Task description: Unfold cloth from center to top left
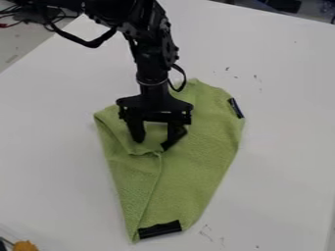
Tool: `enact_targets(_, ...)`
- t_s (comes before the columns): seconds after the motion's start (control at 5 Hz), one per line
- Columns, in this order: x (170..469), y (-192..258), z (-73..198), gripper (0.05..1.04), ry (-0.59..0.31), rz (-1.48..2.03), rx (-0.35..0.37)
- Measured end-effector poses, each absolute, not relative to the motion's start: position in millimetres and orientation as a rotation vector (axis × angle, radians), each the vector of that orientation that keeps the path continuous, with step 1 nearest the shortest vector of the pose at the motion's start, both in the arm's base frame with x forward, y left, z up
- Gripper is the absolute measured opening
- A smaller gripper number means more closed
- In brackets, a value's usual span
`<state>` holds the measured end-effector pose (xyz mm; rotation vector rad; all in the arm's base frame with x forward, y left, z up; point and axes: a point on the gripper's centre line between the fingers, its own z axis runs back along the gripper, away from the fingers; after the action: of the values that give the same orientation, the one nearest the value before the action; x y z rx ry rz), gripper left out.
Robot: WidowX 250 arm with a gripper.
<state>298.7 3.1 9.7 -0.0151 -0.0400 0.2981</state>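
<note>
White tabletop [59, 147] runs out under the work, and from where I stand the green cloth [203, 142] lies across its middle, wide at the top and narrowing to a blunt end low in the frame. It looks light, limp and slightly nubbly, more likely to bunch than to slide; nothing fragile about it. A ridge of fold runs from the centre down toward the lower left, and the upper-left part seems doubled over itself.

The end effector [153, 142] hangs over the centre of the cloth, its fingers parted, one tip close by the rumpled fold; I see no cloth pinched between them. I'd take the loose lip at that fold, top layer only, and lift gently before drawing it toward the upper left; biting deeper could drag the whole cloth along. A black strip [236, 108] edges the right side and another black strip [159, 229] the bottom end, both probably stiffer than the fabric.

Beyond the cloth, the tabletop gives it room to spread on the left. Toward the upper left, the tabletop's edge cuts slantwise, with dark cables [33, 13] past it, so the pull needn't go far. An orange object [25, 246] sits at the lower-left corner, well apart from that path.
</note>
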Motion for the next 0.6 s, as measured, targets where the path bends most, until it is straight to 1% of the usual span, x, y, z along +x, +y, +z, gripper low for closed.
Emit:
enact_targets(0.2,299.2,1.4,9.5,0.968,-0.043,0.292,-0.026)
enact_targets(0.4,302.5,-0.6,9.3,0.692,-0.062,0.284,-0.044)
enact_targets(0.6,303.6,1.1,6.2,0.397,-0.056,0.295,-0.065)
